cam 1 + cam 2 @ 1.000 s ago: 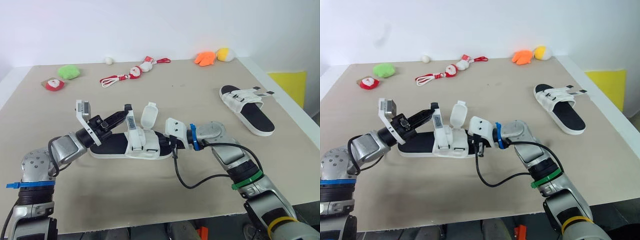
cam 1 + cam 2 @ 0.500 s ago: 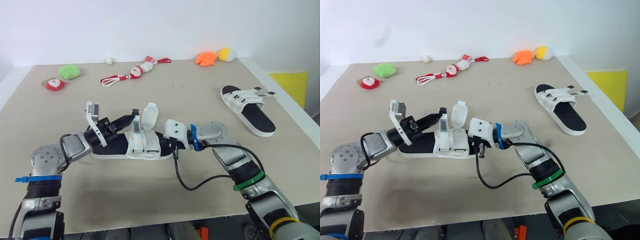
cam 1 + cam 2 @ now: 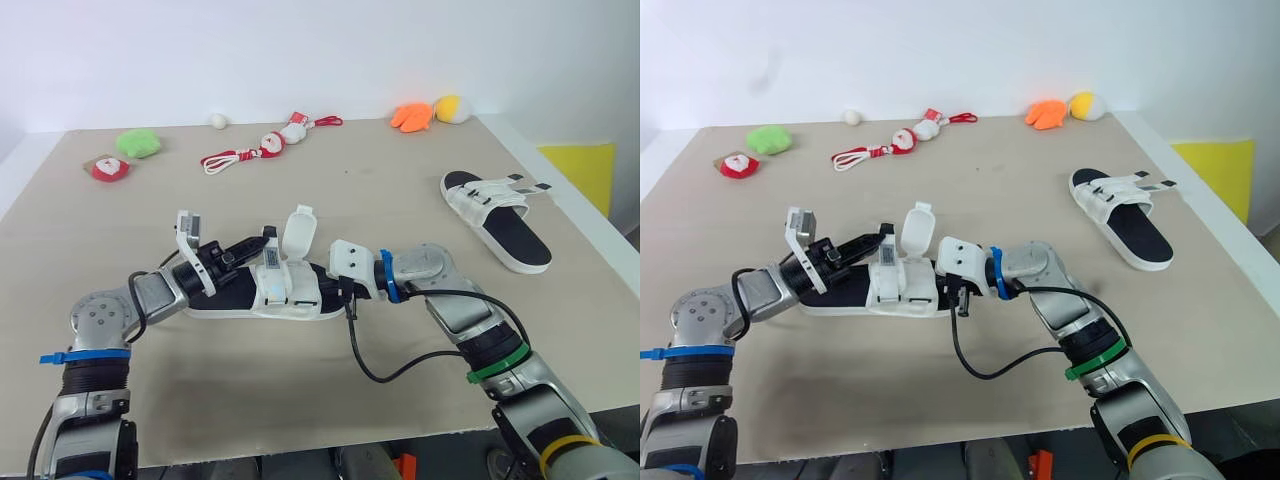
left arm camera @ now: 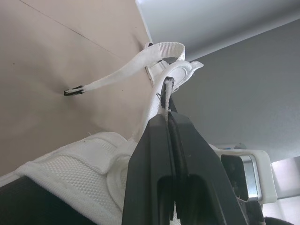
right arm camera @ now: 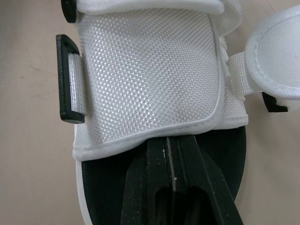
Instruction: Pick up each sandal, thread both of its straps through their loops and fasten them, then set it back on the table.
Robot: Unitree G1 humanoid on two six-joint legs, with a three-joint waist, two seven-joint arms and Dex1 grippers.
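While the near sandal lies on the bench, the left end effector pinches its raised strap. The right end effector is clenched, its tips tucked under the edge of the upper.

Item: two arms of brushed silver-grey jointed segments, left arm and right arm, each ending in a white angular camera housing and a gripper of two flat, tapering black fingers, the left gripper and the right gripper. Right arm: blue band just behind the housing, green band farther behind it, yellow band farthest from it, and a loose black cable looping from beside the housing. Left arm: blue tie, round silver joint cap dotted with small screws, thin black cable.
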